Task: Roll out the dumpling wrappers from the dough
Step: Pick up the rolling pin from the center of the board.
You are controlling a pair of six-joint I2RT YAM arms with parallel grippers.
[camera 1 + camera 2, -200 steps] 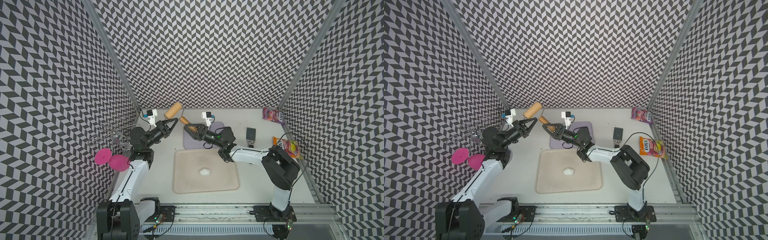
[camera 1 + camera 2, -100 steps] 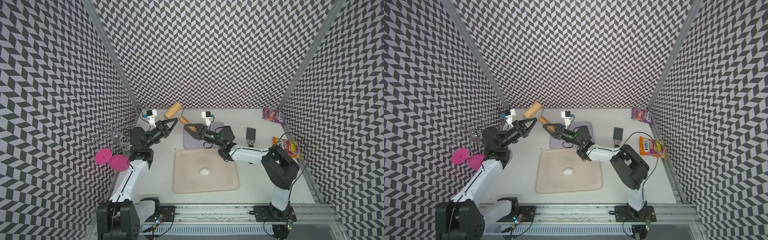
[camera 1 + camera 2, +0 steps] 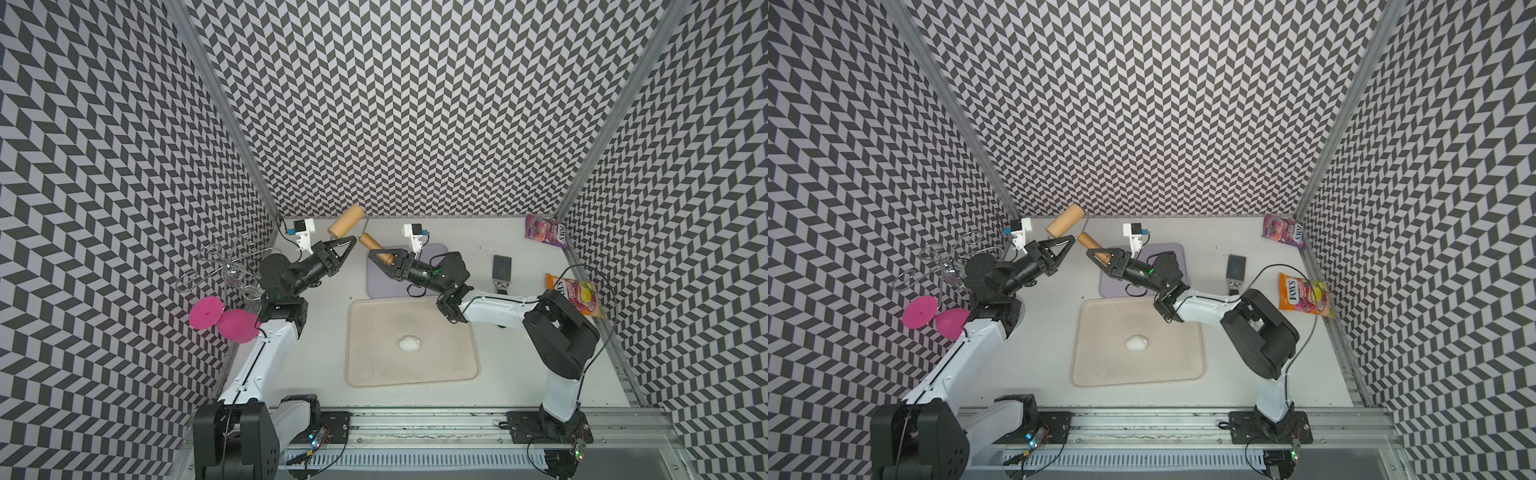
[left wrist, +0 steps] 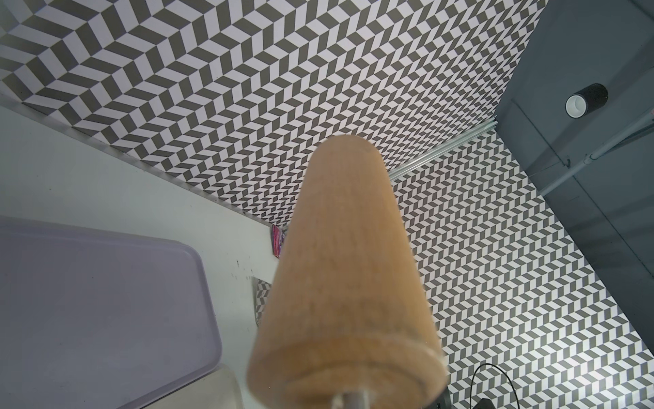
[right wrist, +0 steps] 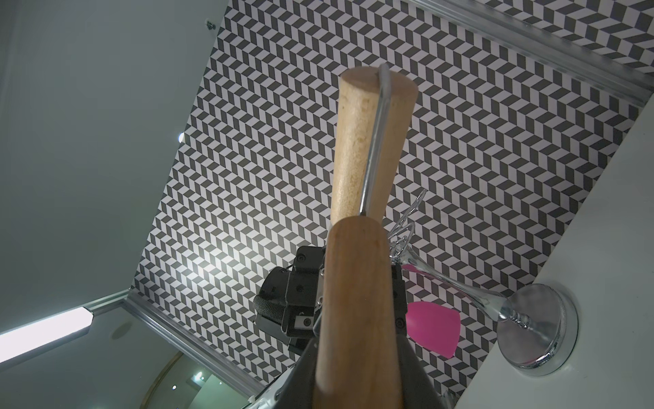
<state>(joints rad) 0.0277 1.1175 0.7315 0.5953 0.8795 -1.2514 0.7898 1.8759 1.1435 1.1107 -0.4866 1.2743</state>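
A wooden roller [image 3: 346,220] hangs in the air at the back left, in both top views. My left gripper [image 3: 351,242] is shut on its metal rod just below the drum [image 4: 346,283]. My right gripper [image 3: 384,259] is shut on the roller's brown handle [image 5: 357,318], a finger [image 5: 417,382] on each side. The dough [image 3: 409,343], a small white lump, lies alone on the beige mat [image 3: 374,365]; it also shows as a dough lump [image 3: 1137,343] there. No dumpling wrappers are in view.
A purple tray [image 3: 382,286] lies behind the mat, under my right arm. A wire rack [image 3: 220,266] with pink discs [image 3: 205,313] stands at the left wall. A black scraper [image 3: 501,270] and two snack bags [image 3: 575,295] lie at the right.
My right gripper's jaws have closed in on the roller's handle. Both arms and the roller have stayed almost where they were.
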